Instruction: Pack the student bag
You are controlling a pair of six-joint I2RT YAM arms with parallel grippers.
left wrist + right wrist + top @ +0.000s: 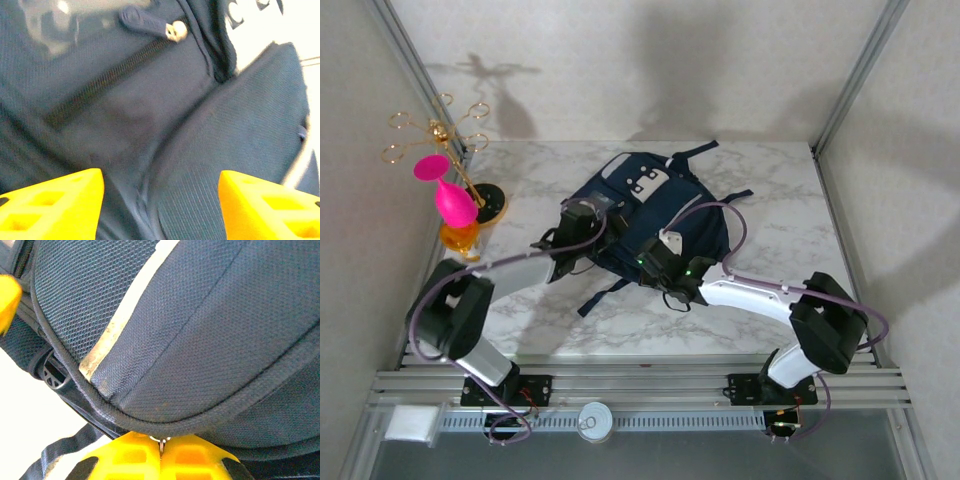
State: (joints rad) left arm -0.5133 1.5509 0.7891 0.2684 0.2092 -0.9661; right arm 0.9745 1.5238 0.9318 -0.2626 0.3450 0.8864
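Fabric this soft and floppy will sag, so the student bag, lying in the middle of the worktop, is best handled by zip pulls or piping. The right gripper has its jaws closed on a small metal zip tab at the near rim. The left gripper holds its jaws open above a closed zip. A pink goblet and gold stand sit left, close together. The loose straps may snag.
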